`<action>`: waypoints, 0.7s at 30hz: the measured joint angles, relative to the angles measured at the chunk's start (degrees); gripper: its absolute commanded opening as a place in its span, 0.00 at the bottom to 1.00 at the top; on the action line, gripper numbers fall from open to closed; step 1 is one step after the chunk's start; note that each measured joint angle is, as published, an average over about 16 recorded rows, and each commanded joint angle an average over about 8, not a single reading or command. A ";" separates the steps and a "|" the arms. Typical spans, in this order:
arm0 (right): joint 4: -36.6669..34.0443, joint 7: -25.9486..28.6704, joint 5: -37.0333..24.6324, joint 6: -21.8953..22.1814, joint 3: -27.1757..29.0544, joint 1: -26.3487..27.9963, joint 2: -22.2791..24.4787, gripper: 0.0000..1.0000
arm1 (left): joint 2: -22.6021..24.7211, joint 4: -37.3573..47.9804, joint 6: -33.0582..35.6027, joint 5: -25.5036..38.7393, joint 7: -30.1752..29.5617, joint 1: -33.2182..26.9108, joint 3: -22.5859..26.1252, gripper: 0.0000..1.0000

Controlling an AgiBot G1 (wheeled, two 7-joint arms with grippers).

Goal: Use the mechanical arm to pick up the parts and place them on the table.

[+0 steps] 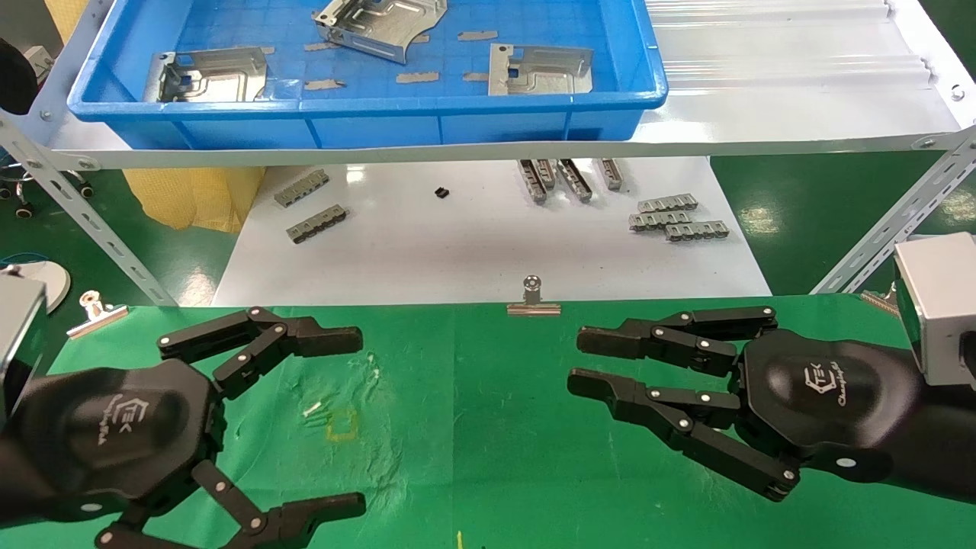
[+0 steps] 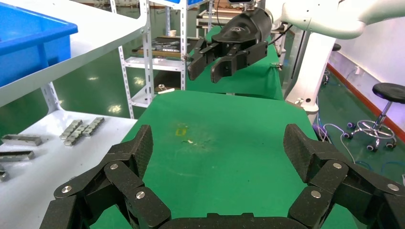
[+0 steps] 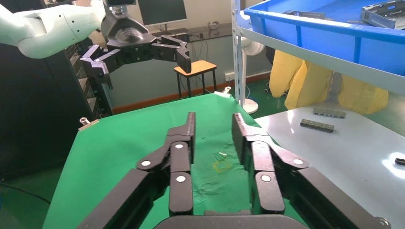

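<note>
Three silvery sheet-metal parts lie in the blue tray on the upper shelf: one at the left [image 1: 213, 75], one at the back middle [image 1: 381, 27], one at the right [image 1: 537, 70]. One also shows in the right wrist view [image 3: 387, 12]. My left gripper [image 1: 354, 419] hovers over the left of the green table [image 1: 488, 442], open wide and empty; it also shows in its own wrist view [image 2: 217, 143]. My right gripper [image 1: 576, 360] hovers over the right of the table, fingers parallel with a narrow gap, empty; it also shows in its own wrist view [image 3: 213, 125].
The blue tray [image 1: 366, 103] sits on a white shelf above a glossy white board [image 1: 473, 252] holding grey slotted strips [image 1: 675, 217]. Binder clips [image 1: 534, 299] pin the cloth's far edge. Slanted metal struts [image 1: 84, 213] flank the board. A yellow mark [image 1: 341, 425] is on the cloth.
</note>
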 measured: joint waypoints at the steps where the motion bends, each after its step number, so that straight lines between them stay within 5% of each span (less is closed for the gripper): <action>1: 0.00 0.00 0.00 0.00 0.00 0.00 0.00 0.00 | 0.00 0.00 0.00 0.00 0.00 0.00 0.00 1.00; 14: 0.00 0.00 0.00 0.00 0.00 0.00 0.00 0.00 | -0.17 -0.30 -0.54 0.19 -0.37 -1.04 -0.22 1.00; 21: 0.00 0.00 0.00 0.00 0.00 0.00 0.00 0.00 | 1.06 0.55 -5.29 4.57 -3.04 -8.05 0.43 1.00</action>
